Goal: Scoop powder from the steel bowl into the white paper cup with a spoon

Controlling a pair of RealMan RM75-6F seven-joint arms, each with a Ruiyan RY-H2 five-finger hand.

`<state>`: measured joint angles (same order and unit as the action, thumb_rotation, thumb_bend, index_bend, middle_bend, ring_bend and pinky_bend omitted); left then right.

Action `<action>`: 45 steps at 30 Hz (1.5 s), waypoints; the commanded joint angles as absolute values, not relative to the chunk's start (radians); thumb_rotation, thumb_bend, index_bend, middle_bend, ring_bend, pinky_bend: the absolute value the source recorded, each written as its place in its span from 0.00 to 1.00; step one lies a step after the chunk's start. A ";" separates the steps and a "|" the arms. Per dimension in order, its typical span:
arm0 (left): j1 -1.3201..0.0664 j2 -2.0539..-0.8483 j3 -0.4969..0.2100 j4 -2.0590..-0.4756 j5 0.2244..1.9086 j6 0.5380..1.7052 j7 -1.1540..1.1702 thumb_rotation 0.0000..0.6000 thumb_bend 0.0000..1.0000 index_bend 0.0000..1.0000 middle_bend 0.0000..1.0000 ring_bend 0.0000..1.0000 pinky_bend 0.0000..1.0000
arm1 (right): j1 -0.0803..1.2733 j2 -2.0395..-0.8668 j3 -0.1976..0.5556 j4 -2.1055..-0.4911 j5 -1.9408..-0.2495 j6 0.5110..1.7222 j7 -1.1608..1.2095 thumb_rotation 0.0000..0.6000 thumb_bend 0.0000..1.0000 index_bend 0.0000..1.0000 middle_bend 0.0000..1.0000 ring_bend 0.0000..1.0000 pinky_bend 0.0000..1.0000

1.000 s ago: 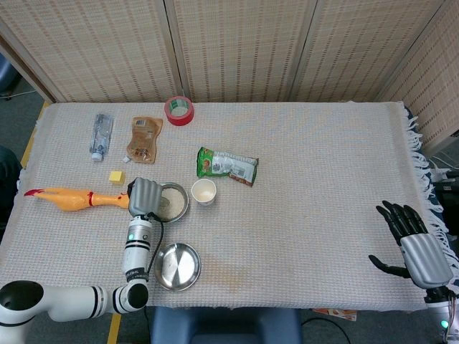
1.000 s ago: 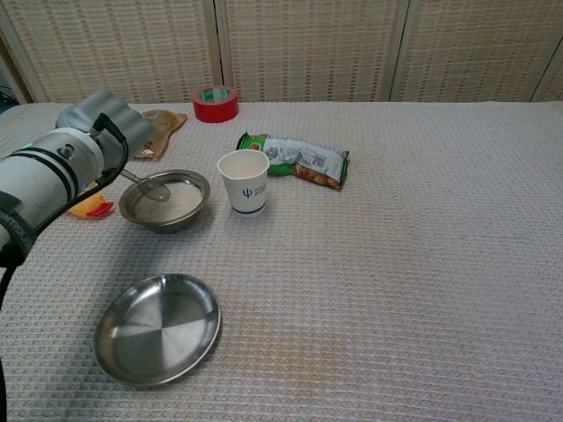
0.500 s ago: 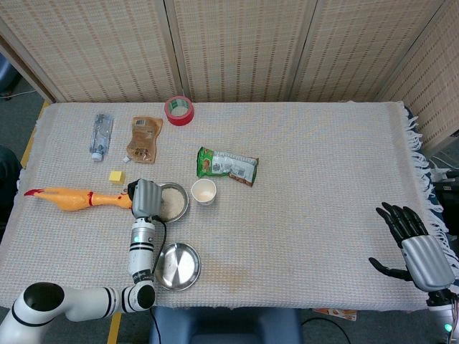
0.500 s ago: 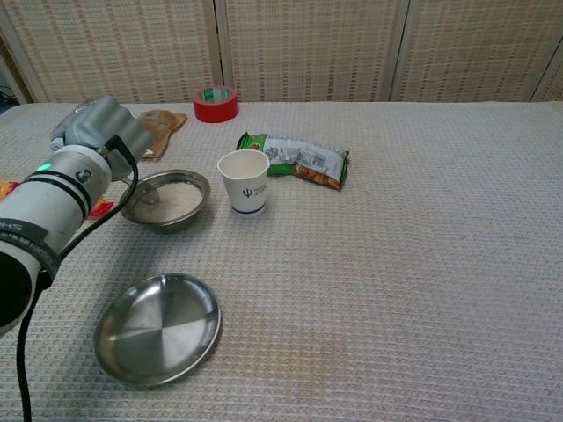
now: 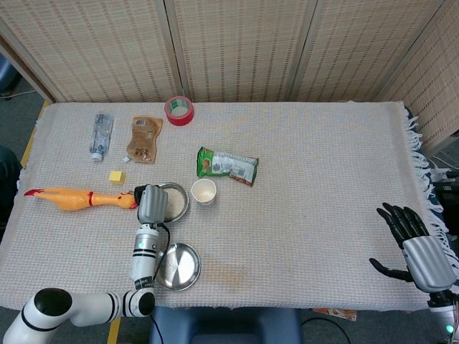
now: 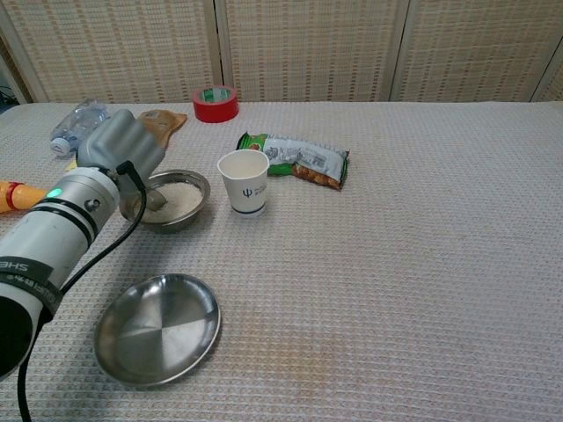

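Just right of steel bowl (image 6: 171,200): white paper cup (image 6: 244,180), snack packet (image 6: 297,159) behind. Left hand (image 6: 123,149) over bowl's left rim, grip hidden, cannot tell; spoon (image 6: 155,199) bowl in powder. Right hand (image 5: 416,244) far right, fingers spread, holding nothing.

Red tape roll (image 5: 179,110), snack packet (image 5: 227,165), rubber chicken (image 5: 77,198), empty steel plate (image 5: 178,266).

The left hand (image 6: 121,148) has turned a little, still at the steel bowl's (image 6: 187,214) rim at 9 o'clock. The spoon (image 6: 155,200) it holds now shows only its bowl end in the powder (image 6: 180,197); its handle is hidden. Behind the hand, the plastic bottle (image 6: 75,123) has come into the chest view.
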<state>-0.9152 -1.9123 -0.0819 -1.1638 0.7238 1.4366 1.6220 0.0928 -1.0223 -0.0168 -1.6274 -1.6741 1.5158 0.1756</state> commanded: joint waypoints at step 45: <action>-0.835 -1.721 -0.229 -1.468 0.742 1.309 1.444 1.00 0.39 0.58 1.00 1.00 1.00 | 0.090 -1.021 -0.018 -1.629 -1.677 1.516 0.171 0.87 0.12 0.00 0.00 0.00 0.00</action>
<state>-0.8378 -1.7419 -0.2114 -1.4460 0.7628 1.3276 1.4665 0.0903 -1.0211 -0.0180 -1.6285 -1.6774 1.5162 0.1711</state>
